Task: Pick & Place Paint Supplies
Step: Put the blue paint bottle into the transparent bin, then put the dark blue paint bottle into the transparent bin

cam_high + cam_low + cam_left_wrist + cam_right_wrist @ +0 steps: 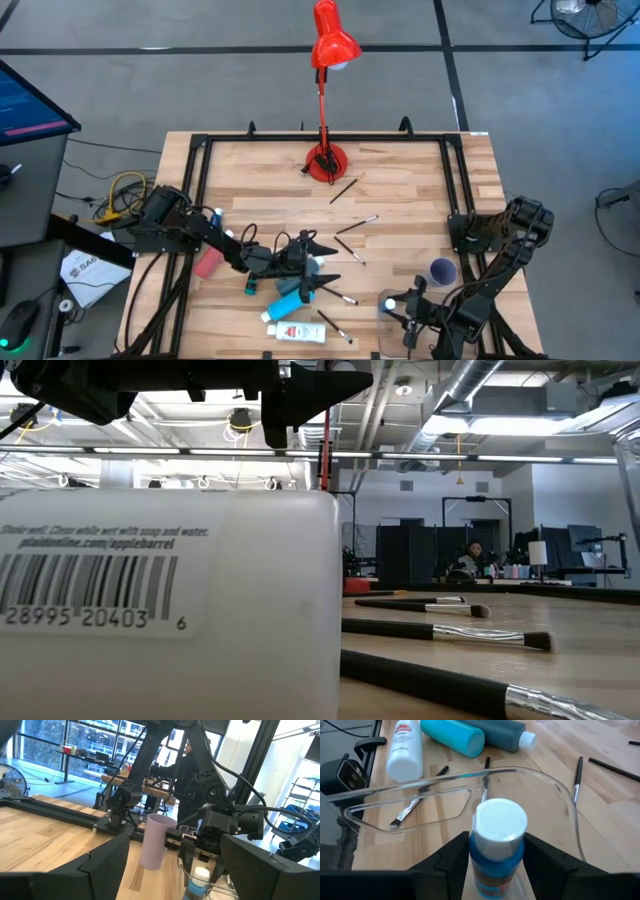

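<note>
R gripper [492,855] low over clear tray [560,790], fingers astride blue bottle [497,845], parted; L gripper [325,262] wide open.

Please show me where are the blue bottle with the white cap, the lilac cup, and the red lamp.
blue bottle [498,845]: right wrist view, on its blue shoulder below the white cap.
lilac cup [156,842]: left wrist view, on the middle of its side wall.
red lamp [334,45]: high view, on its shade.

High view: straight down over the whole surface [400,190] and both arms. Low view: at surface level, lens nearly against a white bottle [170,610], facing the room. Both wrist views share the blue bottle [497,845] in the clear tray [560,790].
</note>
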